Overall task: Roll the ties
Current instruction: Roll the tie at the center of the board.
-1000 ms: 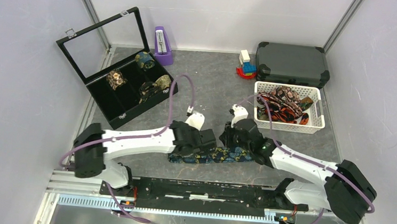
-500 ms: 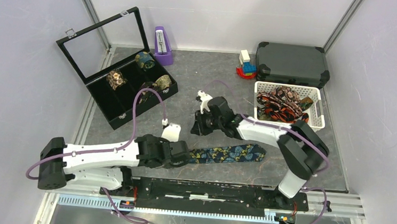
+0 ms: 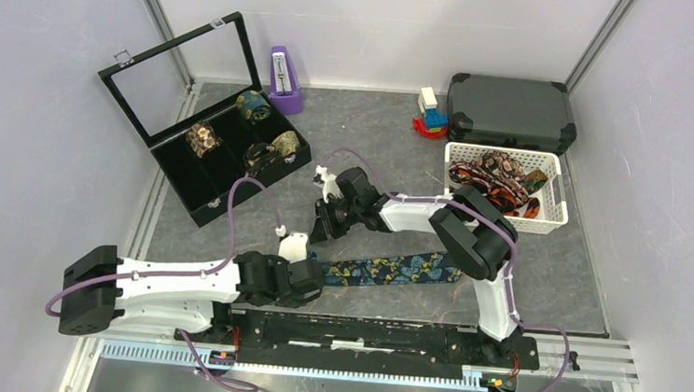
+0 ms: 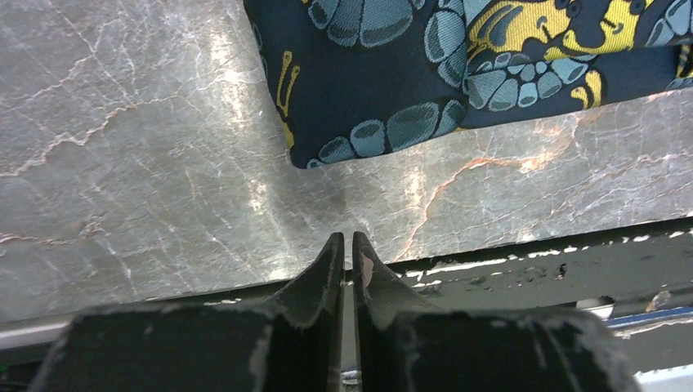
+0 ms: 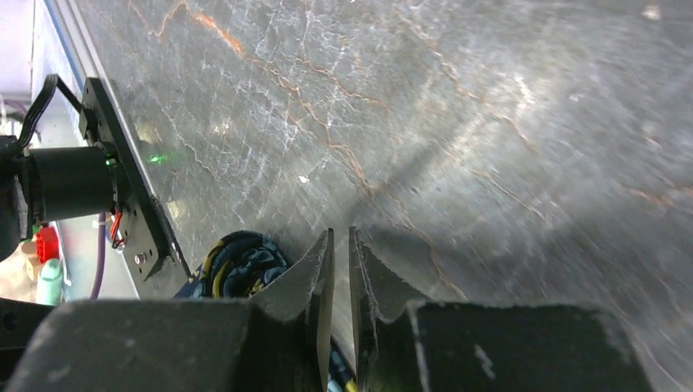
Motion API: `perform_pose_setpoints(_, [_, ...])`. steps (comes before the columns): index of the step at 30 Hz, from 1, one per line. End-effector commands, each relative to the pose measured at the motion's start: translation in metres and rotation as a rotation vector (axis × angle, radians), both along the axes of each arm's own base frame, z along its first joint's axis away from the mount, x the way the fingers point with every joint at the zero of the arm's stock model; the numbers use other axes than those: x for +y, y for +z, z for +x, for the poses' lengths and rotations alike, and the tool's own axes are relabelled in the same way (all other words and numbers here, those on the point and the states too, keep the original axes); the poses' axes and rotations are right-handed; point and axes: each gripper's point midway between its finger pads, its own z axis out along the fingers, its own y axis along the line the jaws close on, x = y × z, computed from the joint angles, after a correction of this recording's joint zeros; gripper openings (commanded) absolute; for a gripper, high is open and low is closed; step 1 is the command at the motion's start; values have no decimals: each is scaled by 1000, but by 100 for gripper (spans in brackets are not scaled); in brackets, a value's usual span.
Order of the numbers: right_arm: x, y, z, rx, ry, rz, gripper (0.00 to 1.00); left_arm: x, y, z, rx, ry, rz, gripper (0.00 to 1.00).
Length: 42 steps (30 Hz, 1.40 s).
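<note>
Left gripper (image 4: 344,238): jaws drawn together to a hairline slit, nothing between them, tips low over the bare grey marbled table (image 3: 375,151). The navy paisley tie (image 3: 394,269) lies just ahead of the tips and apart from them. The wrist view shows its near end as a blunt folded corner flat on the table. Right gripper (image 5: 342,233): jaws likewise closed to a thin slit, nothing pinched at the tips. A curl of the same navy pattern shows beside the left finger and low down in the slit, but I cannot tell whether it touches the fingers. Top view: this gripper sits over the table on the far side of the tie's left end, its arm folded back sharply at the elbow. The tie runs as a flat strip left to right, roughly parallel to the black rail (image 3: 360,333) at the near edge, with its right end slightly farther from the rail. Far left: open black display case (image 3: 197,179), lid up, with coiled ties (image 3: 203,138) in its compartments. Right: white basket (image 3: 500,221) holding loose ties (image 3: 494,184), red-orange and brown. Along the back: purple metronome (image 3: 285,79), toy blocks (image 3: 431,114), dark hard case (image 3: 511,111).
</note>
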Motion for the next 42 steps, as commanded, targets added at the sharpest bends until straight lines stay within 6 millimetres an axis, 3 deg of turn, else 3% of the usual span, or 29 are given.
perform_pose_setpoints(1, [25, 9, -5, 14, 80, 79, 17, -19, -2, 6, -14, 68, -101, 12])
perform_pose_setpoints(9, [28, -12, -25, 45, 159, 44, 16, -13, -11, 12, -49, 107, -79, 11])
perform_pose_setpoints(23, [15, -14, -52, 53, 197, 31, 16, 5, -19, 25, -127, 170, -33, 9])
perform_pose_setpoints(42, [11, -18, -81, 90, 198, 38, 15, 14, -24, 37, -192, 204, 16, 7])
